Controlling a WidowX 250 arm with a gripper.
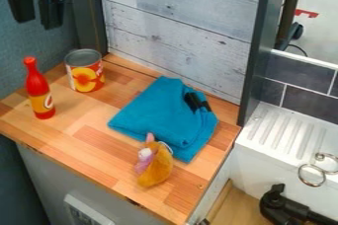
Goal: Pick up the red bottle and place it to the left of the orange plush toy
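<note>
up at the top left, the black claw (37,21) hangs above the wooden counter, its two fingers apart with a gap between them. nearest below it are a can (86,80) and a bottle (39,95), each standing upright on the left part of the counter, a little apart from one another. the can has a bare metal top that looks sealed, and its red and yellow label has round orange fruit on it; what's inside i can't see. the bottle is red with a narrow neck, a red cap and a yellowish label, and i can't tell whether it's full.

toward the middle, a folded blue towel (155,115) lies flat, two dark strips (197,102) across its right side. at its front edge is a small orange-brown stuffed toy (157,169) with a pink front. over to the right stands a white sink unit (261,147) with a grooved top, and metal rings (311,174) are at its edge. a black fitting (280,203) is just below them.
</note>
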